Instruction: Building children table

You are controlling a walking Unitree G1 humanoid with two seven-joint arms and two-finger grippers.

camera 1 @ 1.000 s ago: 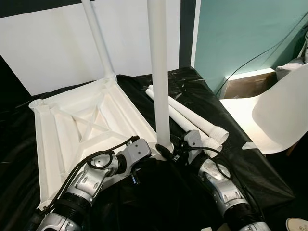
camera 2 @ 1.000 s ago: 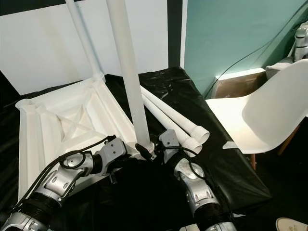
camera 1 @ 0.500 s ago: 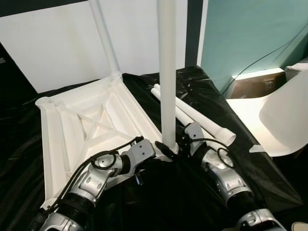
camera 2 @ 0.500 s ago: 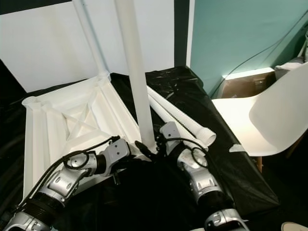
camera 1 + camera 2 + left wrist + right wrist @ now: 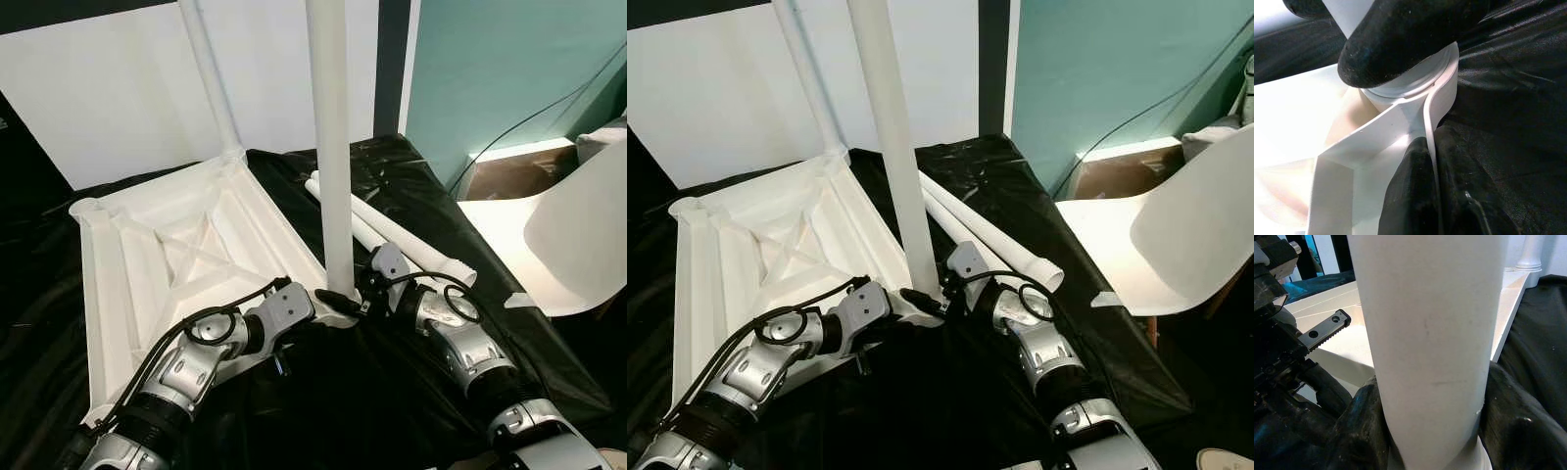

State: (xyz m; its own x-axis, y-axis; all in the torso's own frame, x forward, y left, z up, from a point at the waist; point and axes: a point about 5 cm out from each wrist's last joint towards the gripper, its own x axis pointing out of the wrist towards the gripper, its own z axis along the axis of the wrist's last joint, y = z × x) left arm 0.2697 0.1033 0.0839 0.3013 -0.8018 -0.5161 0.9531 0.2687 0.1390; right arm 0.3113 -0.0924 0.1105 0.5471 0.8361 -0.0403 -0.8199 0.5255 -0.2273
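fingers (image 5: pixel 1361 431) of right gripper (image 5: pixel 355 294) pinch upright leg (image 5: pixel 331 147); left gripper (image 5: pixel 318 305) pinches tabletop (image 5: pixel 147 255) rim; two spare legs (image 5: pixel 392 230), chair (image 5: pixel 558 245) beside tabletop.

Upright leg (image 5: pixel 330 147) cut off by the top edge; its foot is masked by black fingers (image 5: pixel 1359 431). Rear leg (image 5: pixel 209 78) also cut off above. Chair (image 5: pixel 578 230) cropped at the right edge.

Head views: bright, even, sharp | glare on black plastic cover (image 5: pixel 392 186) | left wrist view: tabletop (image 5: pixel 1298 127) overexposed, near fingers (image 5: pixel 1410 196) soft | right wrist view: clear
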